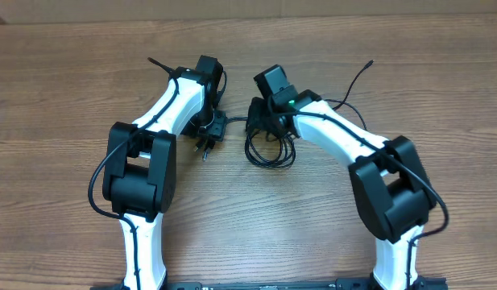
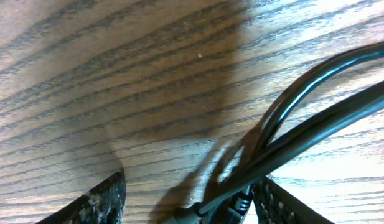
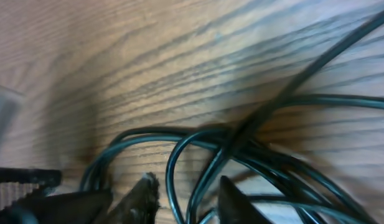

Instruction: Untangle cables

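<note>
Thin black cables (image 1: 271, 153) lie coiled on the wooden table (image 1: 248, 225) between the two arms, with a plug end (image 1: 205, 148) at the left of the coil. My left gripper (image 1: 209, 121) is low over that plug end. In the left wrist view it (image 2: 188, 202) stands open, and two cable strands (image 2: 316, 121) run between the fingers close to the right finger (image 2: 280, 202). My right gripper (image 1: 267, 125) is down at the coil's upper edge. Its fingers (image 3: 143, 194) stand apart in the right wrist view, with cable loops (image 3: 198, 140) passing between them unpinched.
One loose cable end (image 1: 367, 64) curls off toward the far right, and another tip (image 1: 155, 62) pokes out behind the left arm. Thicker black wires run along both white arms. The tabletop is bare wood all around.
</note>
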You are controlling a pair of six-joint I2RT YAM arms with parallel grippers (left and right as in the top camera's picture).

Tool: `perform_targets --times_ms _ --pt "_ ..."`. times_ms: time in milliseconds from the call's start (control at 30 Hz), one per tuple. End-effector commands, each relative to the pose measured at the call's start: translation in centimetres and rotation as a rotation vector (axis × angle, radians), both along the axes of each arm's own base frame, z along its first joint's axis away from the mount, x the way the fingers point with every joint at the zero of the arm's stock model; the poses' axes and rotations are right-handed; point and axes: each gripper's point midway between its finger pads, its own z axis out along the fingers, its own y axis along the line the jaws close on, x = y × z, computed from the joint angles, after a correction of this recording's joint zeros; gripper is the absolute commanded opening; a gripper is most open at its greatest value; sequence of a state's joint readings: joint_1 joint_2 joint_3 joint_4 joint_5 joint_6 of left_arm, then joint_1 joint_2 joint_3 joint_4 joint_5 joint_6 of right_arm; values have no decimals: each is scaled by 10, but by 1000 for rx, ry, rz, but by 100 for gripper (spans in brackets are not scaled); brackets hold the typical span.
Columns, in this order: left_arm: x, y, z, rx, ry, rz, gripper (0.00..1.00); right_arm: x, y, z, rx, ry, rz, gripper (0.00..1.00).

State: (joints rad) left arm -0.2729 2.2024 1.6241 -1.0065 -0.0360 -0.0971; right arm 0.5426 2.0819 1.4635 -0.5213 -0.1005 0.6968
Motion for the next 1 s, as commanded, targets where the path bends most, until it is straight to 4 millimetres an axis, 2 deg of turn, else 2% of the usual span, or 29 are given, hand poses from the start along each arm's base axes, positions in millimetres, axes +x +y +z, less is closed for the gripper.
perform_targets --times_ms 0,300,467,600,700,733,967 --pt "-34 5 -53 39 156 -20 67 -9 7 -22 6 41 9 34" --pt "-34 5 -53 39 156 -20 68 -11 11 -35 28 75 -8 33" --pt "-34 5 -53 39 156 -20 68 -6 29 -25 124 51 33 33" --pt "-34 5 -53 39 156 -20 68 -1 24 -24 127 47 18 33" --pt "-34 5 -53 39 156 -20 68 -4 16 -28 118 80 9 32" --pt "-34 5 -53 39 156 -20 68 -8 16 -28 126 100 14 27" --pt "-34 5 -53 39 155 -20 69 -2 26 -6 259 87 92 28"
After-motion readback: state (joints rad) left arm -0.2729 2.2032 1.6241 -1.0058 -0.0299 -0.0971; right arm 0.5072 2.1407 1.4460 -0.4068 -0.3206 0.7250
